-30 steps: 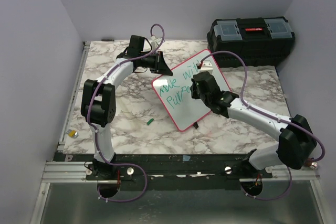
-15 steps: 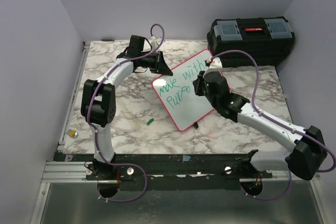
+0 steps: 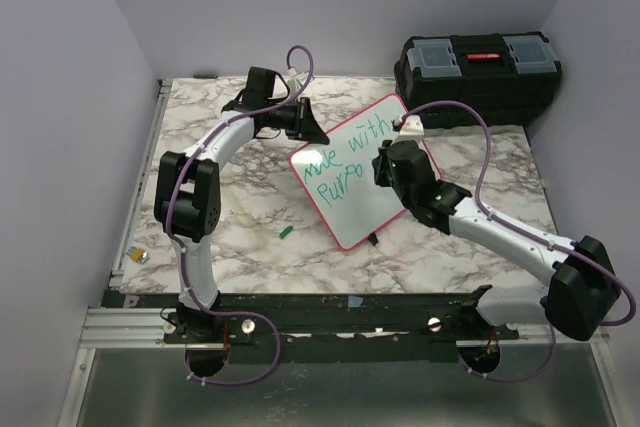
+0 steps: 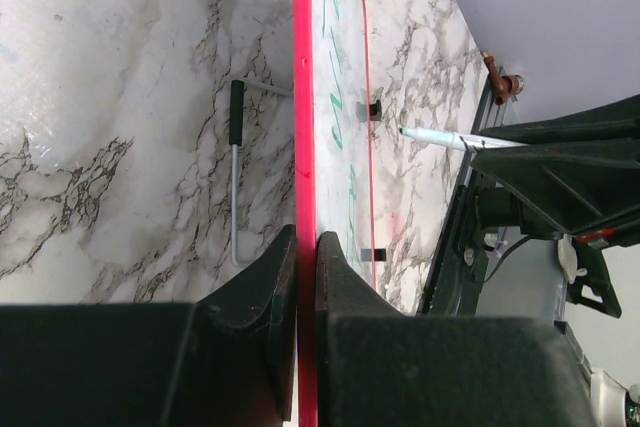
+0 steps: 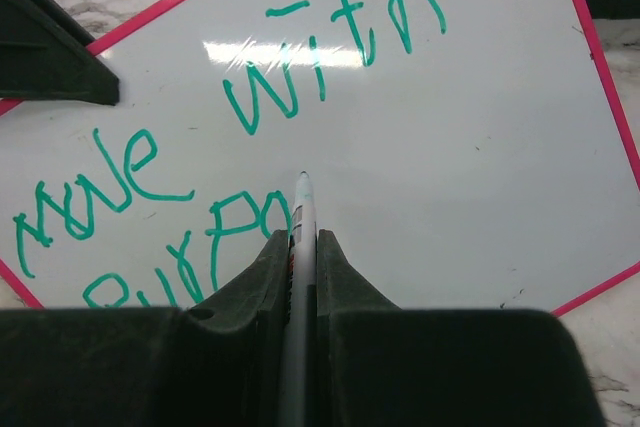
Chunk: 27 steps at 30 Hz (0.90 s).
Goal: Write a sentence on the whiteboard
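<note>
Quick headcount: two grippers, the left gripper and the right gripper. One whiteboard, its pink edge clamped between the left jaws. One marker, pinched in the right jaws. Two little black clips on the board's other edge, out ahead of the left jaws. One black toolbox and one small green bit, both well clear of either set of jaws.

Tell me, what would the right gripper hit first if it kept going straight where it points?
The whiteboard: the marker clamped in the right gripper aims its tip at bare white beside the green writing. The tip may be touching it; depth is unclear.
</note>
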### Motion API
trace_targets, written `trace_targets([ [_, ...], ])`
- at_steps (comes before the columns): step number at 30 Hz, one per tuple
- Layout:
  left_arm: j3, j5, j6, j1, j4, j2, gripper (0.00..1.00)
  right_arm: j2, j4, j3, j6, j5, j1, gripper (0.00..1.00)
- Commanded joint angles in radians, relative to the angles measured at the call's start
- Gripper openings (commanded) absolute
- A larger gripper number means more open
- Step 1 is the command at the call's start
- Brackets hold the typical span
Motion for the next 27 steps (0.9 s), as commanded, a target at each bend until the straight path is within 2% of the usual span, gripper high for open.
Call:
trace_targets([
  [1,-0.003,-0.027,0.089,0.010,0.060,-0.016,0.00,0.033,0.024,-0.001,0.014,0.012,-0.013,0.01],
  [27,-0.001,-0.021,0.085,0.013,0.064,-0.014,0.00,0.136,0.084,0.039,-0.006,-0.073,-0.056,0.01],
])
